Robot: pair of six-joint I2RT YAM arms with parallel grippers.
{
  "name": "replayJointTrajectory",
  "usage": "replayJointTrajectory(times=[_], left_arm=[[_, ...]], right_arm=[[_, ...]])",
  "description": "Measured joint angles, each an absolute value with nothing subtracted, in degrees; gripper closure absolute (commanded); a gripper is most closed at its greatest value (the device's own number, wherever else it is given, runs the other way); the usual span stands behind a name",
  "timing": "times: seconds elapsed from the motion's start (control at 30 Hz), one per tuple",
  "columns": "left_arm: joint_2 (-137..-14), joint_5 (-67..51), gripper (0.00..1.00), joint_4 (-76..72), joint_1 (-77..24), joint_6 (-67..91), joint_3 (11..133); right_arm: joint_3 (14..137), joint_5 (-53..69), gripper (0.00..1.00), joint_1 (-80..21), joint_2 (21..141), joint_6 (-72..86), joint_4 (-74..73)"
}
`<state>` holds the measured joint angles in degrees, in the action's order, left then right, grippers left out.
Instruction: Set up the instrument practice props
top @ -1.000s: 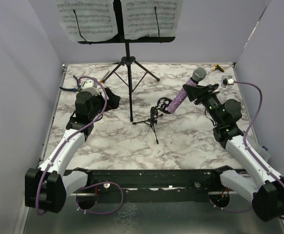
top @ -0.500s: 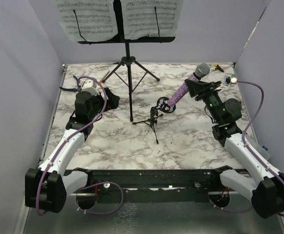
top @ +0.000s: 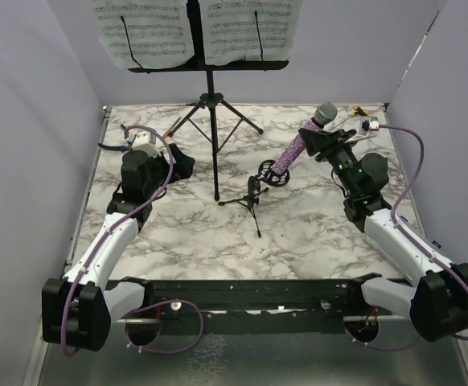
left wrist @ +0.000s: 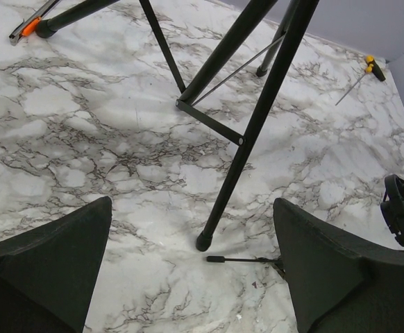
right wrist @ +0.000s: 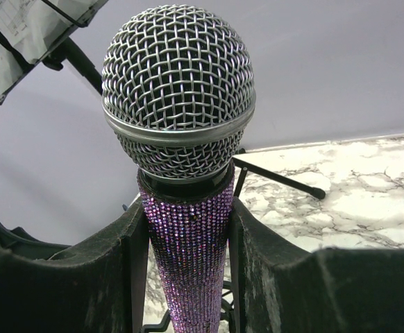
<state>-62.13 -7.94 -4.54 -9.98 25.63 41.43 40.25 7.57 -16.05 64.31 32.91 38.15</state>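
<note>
The right gripper (right wrist: 188,239) pinches the purple glitter microphone (top: 295,151) between its jaws just below the mesh head, holding it tilted over the worktop (top: 314,233), head toward the far right corner; its lower end meets the ring clip of the small mic stand (top: 252,197) near the worktop's middle, though whether it sits inside I cannot tell. The left gripper (left wrist: 195,270) hangs toward the left edge, jaws spread wide and empty; the tall music stand (top: 211,96) stands at the middle of the far edge, sheet-music pages (top: 149,32) on its desk.
</note>
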Motion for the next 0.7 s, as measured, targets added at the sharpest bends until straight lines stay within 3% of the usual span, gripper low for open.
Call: replayJointTrajectory(times=[0.7], left_arm=[[-62.2,-9.8,0.02,-4.6,-9.0,26.5,41.4]], right_arm=[[42.4,9.1,1.0,-16.1,68.9,29.7,39.4]])
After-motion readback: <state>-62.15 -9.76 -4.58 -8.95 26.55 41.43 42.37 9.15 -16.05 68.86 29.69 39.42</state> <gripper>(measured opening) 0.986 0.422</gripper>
